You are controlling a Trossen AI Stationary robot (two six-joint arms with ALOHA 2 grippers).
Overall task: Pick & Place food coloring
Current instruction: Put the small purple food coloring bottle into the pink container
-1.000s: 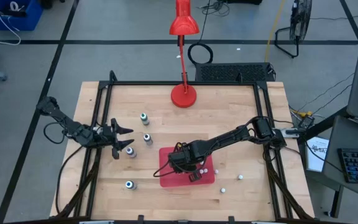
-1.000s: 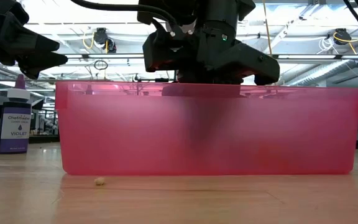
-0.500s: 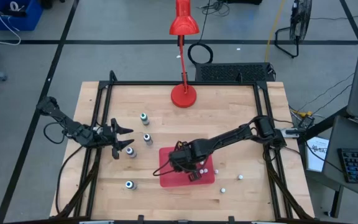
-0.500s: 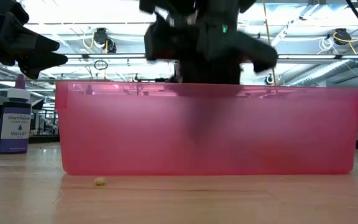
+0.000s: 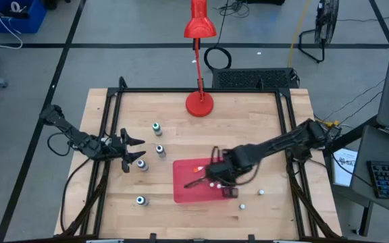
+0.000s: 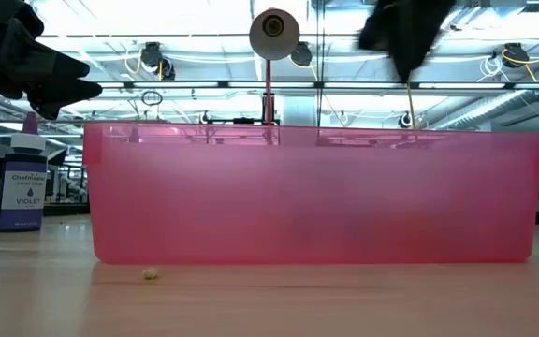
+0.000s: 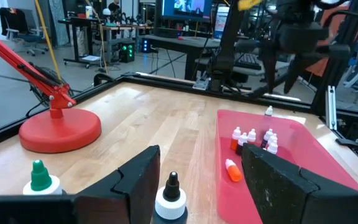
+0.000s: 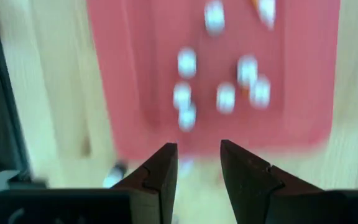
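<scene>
Above the red tray [image 5: 188, 190], the right pincer [image 8: 199, 163] hangs with its fingers slightly spread and nothing between them. Inside the tray lie several food coloring bottles [image 7: 253, 138], clustered together. The left pincer [image 5: 132, 159] waits spread near the worktop's [image 5: 248, 121] left edge, a dark-capped bottle [image 7: 171, 198] below and beyond its empty fingers, other bottles standing nearby.

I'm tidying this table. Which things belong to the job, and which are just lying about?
Job:
bottles in the tray
loose bottles on the table
right claw
left claw

Lying about:
lamp
crumb
</scene>
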